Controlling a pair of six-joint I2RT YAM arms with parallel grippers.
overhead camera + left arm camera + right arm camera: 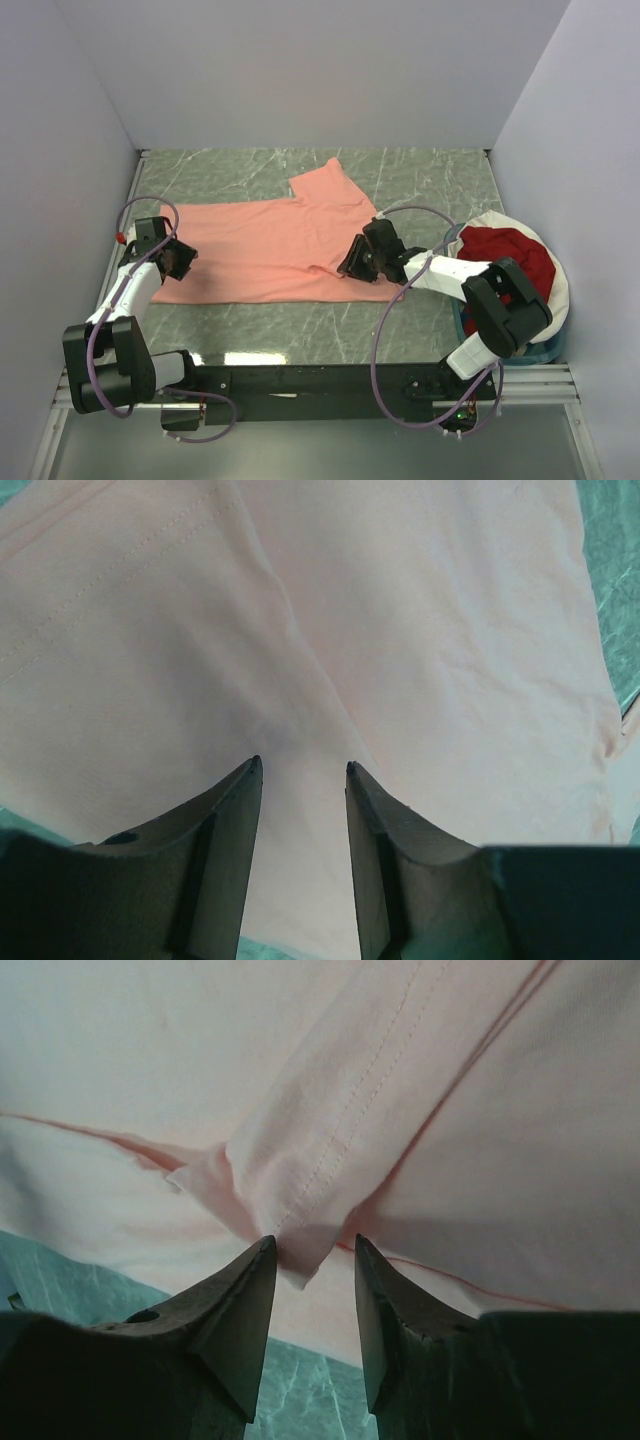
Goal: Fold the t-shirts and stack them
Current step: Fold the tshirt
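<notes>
Across the middle of the table (pixel 300 335) the salmon-pink t-shirt (pixel 250 245) lies flat. The left gripper (pixel 300 768) and right gripper (pixel 312 1242) stand half-open astride its cloth, not clamped. Folding looks barely begun; next, pinch with the right gripper alone.

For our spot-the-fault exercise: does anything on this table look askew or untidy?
Yes. The salmon-pink t-shirt lies unevenly: one sleeve juts out on the far side, and cloth is bunched into a puckered fold at the right gripper.

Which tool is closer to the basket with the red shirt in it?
Right. The right tool is on the pink shirt's end nearest the basket; the left tool is at the far end.
</notes>
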